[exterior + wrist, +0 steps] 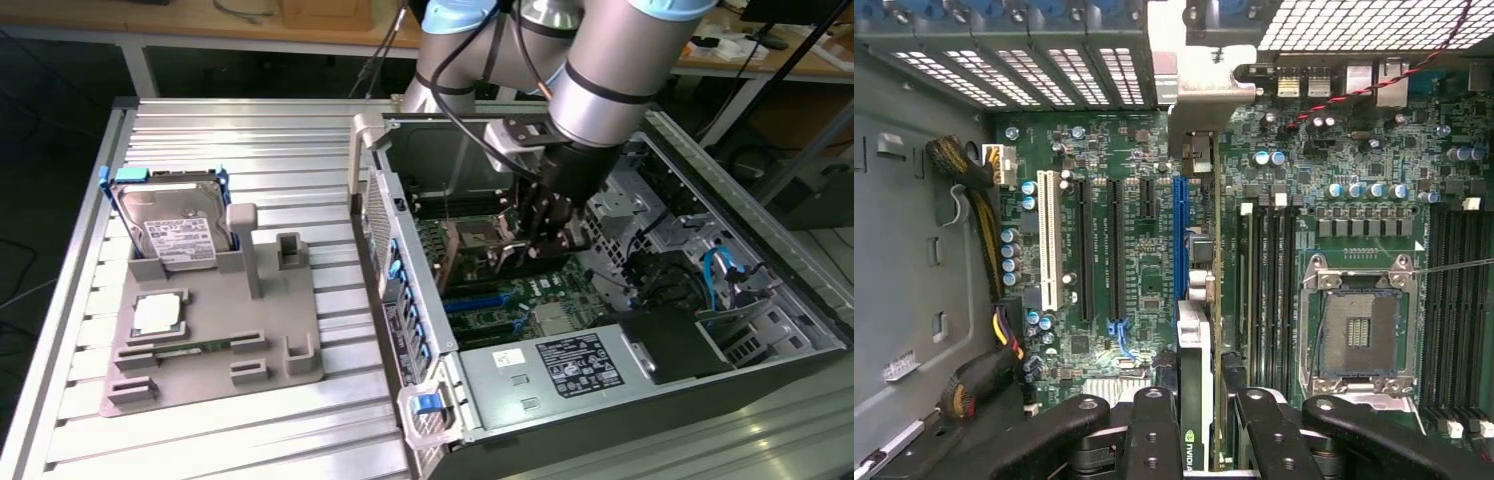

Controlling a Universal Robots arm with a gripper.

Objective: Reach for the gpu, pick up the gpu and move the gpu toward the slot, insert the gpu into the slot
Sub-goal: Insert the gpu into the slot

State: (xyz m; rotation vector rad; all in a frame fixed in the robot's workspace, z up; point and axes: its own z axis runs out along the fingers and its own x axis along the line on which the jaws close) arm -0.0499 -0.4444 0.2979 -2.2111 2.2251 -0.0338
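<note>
gpu gripped edge-on inside the open computer case, in line with the blue slot.
The fingers are closed on the card's two flat faces, and the gripper hangs low over the motherboard. I cannot tell whether the contact edge has entered the slot. Judgement: the card is light, thin, stiff and fragile. A hold on the flat faces suits it, kept square, since a tilt could jam or strain the connector.

Overall: bright, even light.
Glare: pale sheen on the table, to the exterior view's left of the motherboard.
Shadow: dim around the motherboard, darkest under the gripper.
Wrist view: grille bordering the motherboard washed white.
</note>
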